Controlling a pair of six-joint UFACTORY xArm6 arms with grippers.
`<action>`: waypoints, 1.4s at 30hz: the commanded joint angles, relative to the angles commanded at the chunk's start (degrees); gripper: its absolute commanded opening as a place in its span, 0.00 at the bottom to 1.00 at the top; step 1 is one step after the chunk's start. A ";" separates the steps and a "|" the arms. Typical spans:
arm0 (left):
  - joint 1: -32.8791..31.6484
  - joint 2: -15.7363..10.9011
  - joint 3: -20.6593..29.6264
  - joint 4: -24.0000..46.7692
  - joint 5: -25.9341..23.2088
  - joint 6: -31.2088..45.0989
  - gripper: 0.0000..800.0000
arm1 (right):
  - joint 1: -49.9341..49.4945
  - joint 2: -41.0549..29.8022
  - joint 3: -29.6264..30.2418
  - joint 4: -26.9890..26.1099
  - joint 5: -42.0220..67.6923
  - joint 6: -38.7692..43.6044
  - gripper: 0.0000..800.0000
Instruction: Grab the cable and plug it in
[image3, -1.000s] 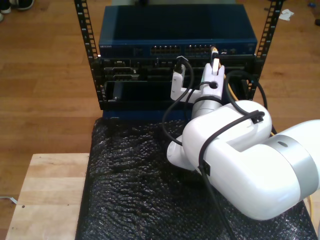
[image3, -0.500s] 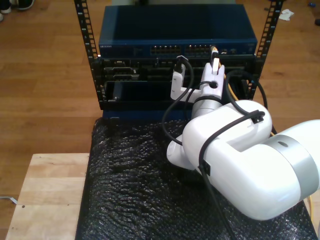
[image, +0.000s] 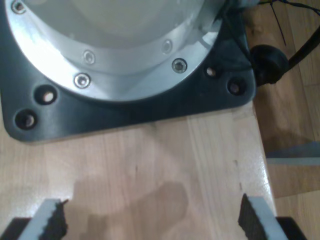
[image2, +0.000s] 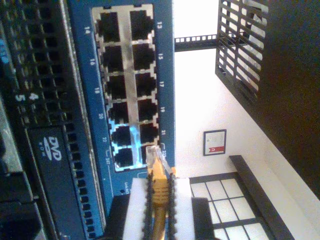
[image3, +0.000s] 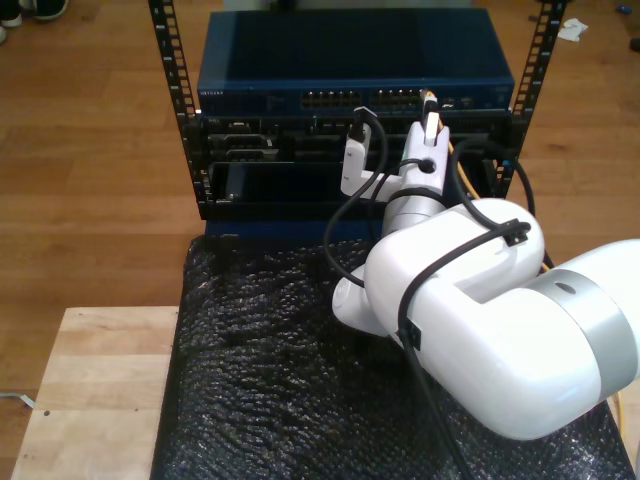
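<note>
The yellow-orange cable (image2: 159, 187) is pinched between the white fingers (image2: 134, 212) of my second gripper (image2: 159, 192), which is shut on it. Its clear plug tip (image2: 152, 155) sits just short of the lowest ports of the blue switch (image2: 82, 75). In the exterior view the second gripper (image3: 430, 125) holds the plug (image3: 428, 100) up against the switch (image3: 250, 95) front, right of the port blocks. More cable (image3: 462, 180) trails beside the arm. My first gripper (image: 150, 220) is open over a wooden tabletop (image: 165, 165), nothing between its pads (image: 50, 220).
The switch sits atop a black rack (image3: 170, 70) with other units, one marked DVD (image2: 47, 150). A black bubble-wrap mat (image3: 260, 380) covers the table beside a wooden board (image3: 90, 390). A dark arm base plate (image: 125, 115) lies ahead of my first gripper.
My second gripper has crept slightly up and closer to the switch front with the cable in it. The plug tip stays near the same ports.
</note>
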 joint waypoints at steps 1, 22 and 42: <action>0.00 0.00 0.00 0.00 0.00 0.00 1.00 | 0.00 0.00 0.00 0.00 0.00 0.00 0.00; 0.09 0.00 0.00 0.00 0.00 0.00 1.00 | -0.09 0.18 0.26 0.00 0.00 -0.09 0.00; 0.00 0.00 0.00 0.00 0.00 0.00 1.00 | 0.00 0.26 -0.26 0.09 0.88 -0.79 0.00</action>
